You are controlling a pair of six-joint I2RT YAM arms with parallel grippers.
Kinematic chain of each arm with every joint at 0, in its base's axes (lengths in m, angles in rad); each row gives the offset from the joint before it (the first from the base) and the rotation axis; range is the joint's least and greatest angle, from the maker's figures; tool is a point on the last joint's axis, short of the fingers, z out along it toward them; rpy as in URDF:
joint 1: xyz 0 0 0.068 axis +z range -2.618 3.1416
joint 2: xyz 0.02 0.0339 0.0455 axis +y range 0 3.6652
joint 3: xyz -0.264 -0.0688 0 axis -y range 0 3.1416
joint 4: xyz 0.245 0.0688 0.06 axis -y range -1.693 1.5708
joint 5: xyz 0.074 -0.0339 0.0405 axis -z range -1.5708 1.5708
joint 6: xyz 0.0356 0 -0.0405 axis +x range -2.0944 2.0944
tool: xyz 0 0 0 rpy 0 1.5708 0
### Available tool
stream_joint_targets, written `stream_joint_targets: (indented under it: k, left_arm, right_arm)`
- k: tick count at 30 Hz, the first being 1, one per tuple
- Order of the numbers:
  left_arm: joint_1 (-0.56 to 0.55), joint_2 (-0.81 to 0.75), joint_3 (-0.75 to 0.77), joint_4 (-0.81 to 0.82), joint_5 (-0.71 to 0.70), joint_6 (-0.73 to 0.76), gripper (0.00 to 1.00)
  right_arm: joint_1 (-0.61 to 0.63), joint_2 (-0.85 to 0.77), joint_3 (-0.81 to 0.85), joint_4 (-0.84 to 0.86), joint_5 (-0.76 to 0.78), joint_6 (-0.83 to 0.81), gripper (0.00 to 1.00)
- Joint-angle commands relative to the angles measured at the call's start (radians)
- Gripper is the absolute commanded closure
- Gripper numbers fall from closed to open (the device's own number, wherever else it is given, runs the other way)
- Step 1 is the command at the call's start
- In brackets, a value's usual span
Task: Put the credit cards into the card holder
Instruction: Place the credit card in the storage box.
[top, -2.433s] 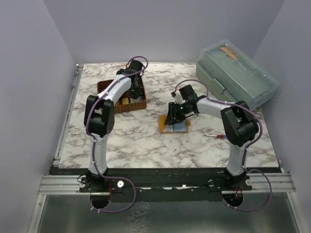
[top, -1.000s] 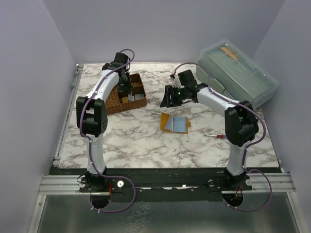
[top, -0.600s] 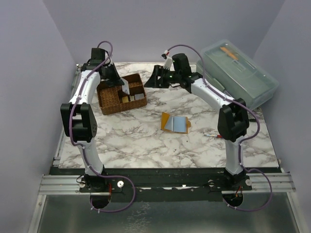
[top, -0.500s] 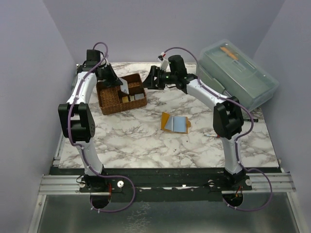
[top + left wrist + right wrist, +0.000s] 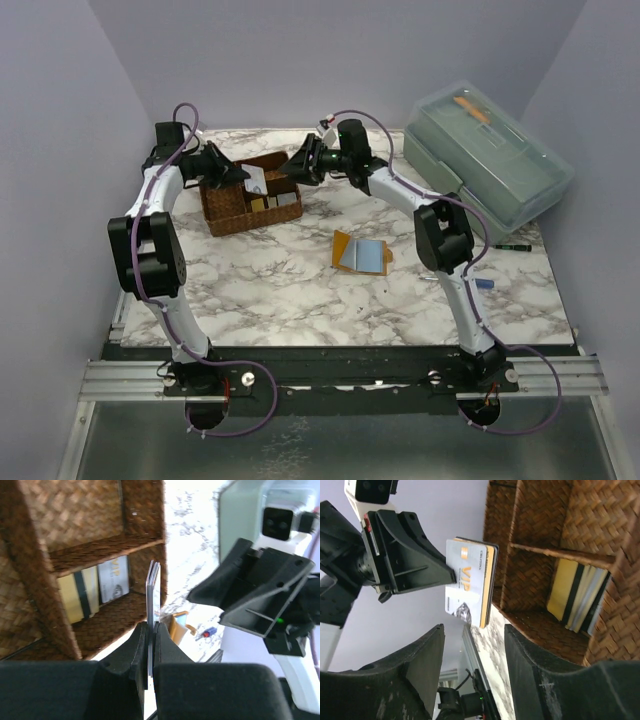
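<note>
My left gripper (image 5: 240, 177) is shut on a thin stack of credit cards (image 5: 256, 181) and holds it above the woven basket (image 5: 228, 208). The left wrist view shows the stack edge-on (image 5: 152, 592) between the pads of that gripper (image 5: 151, 630). My right gripper (image 5: 296, 168) faces it from the right, open, with nothing inside. In the right wrist view the held cards (image 5: 470, 582) hang just beyond the tips of my right gripper (image 5: 474, 630). More cards (image 5: 575, 600) lie in a basket compartment. The card holder (image 5: 345, 248) lies open mid-table with a pale blue card (image 5: 368, 258) on it.
A grey-green lidded plastic box (image 5: 490, 160) fills the back right corner. A dark pen (image 5: 515, 245) and a small blue item (image 5: 483, 284) lie near the right edge. The right arm stretches diagonally over the table's middle.
The left gripper has swung back and left, lifting the card stack over the basket. The right gripper left the card holder and moved back-left to face the held cards.
</note>
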Motion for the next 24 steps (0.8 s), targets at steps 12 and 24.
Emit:
stream_joint_targets:
  k: [12,24]
  left_arm:
    - [0.017,-0.079,-0.073,0.262,0.239,-0.117,1.0]
    - [0.017,-0.075,-0.089,0.294,0.259,-0.139,1.0]
  right_arm:
    - [0.019,0.112,0.098,0.147,-0.118,0.12,0.54]
    - [0.031,0.165,0.162,0.138,-0.139,0.131,0.57]
